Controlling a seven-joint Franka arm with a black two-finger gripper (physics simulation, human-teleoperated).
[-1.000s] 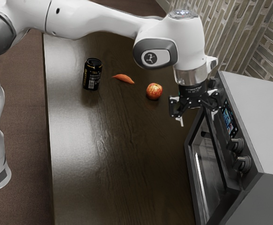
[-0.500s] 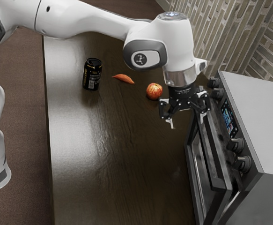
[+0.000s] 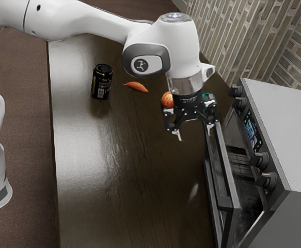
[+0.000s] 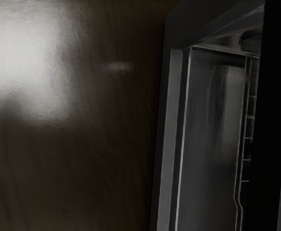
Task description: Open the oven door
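Note:
My gripper [image 3: 194, 128] is open beside the upper far end of the oven door [image 3: 223, 178] in the exterior view, its fingers wide apart. One finger hangs over the table side; the other is at the door's top edge, its tip hidden there. The door stands partly open, tilted away from the oven [image 3: 289, 155], with a dark gap showing the interior. In the wrist view, a grey frame edge [image 4: 168, 144] and wire rack [image 4: 247, 139] are visible beside the tabletop.
On the table [image 3: 124, 170] stand a black can [image 3: 102, 82] and, farther along, an orange-red carrot-like item [image 3: 136, 87]. A red apple [image 3: 167, 99] is partly hidden behind my gripper. Knobs [image 3: 266, 180] line the oven front, and a brick wall [image 3: 243, 36] rises behind.
My hand has moved toward the exterior view's left, away from the oven. The door has swung outward from nearly closed, and the gap behind it has widened.

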